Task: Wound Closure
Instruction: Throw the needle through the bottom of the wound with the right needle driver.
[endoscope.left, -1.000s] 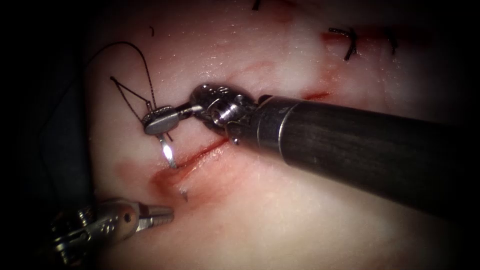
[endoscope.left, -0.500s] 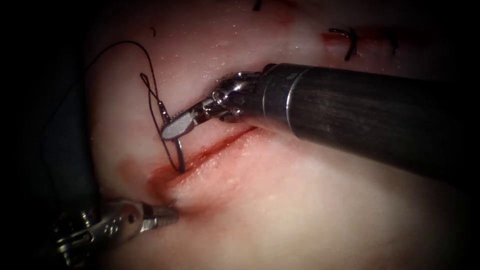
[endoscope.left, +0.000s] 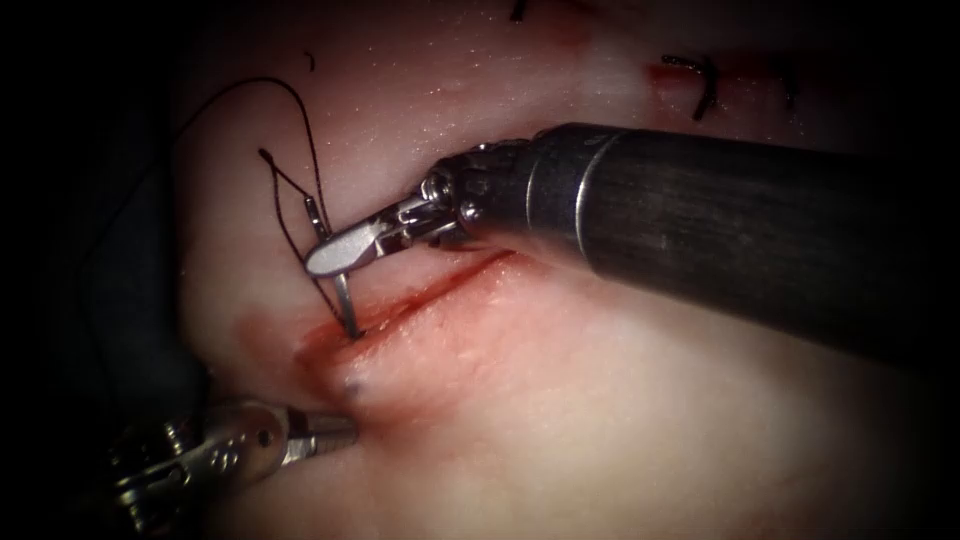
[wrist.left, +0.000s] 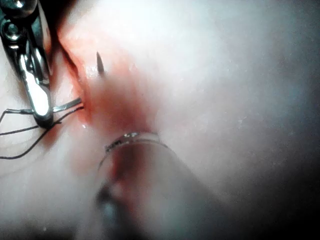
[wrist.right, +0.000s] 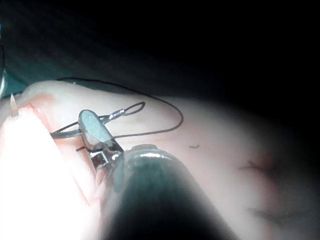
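- Right tool (endoscope.left: 335, 250): jaws clamp needle (endoscope.left: 345, 308) near its thread end
- Needle in the tissue (endoscope.left: 620, 400) across the cut (endoscope.left: 430, 290); stiff, slippery (grip mid-curve)
- Left tool (endoscope.left: 330, 430): closed, holds nothing, beside the tip (wrist.left: 99, 62)

Right gripper (wrist.right: 90, 129): jaws clamped on needle (wrist.right: 65, 132) near thread end. Needle body runs from jaws into cut (wrist.right: 45, 122); tip (wrist.right: 13, 105) emerges from tissue (wrist.right: 210, 150) on far side of cut. Thread (wrist.right: 150, 131): dark loop lying across tissue beyond jaws. Earlier stitches (wrist.right: 257, 167) on tissue, well apart from gripper.
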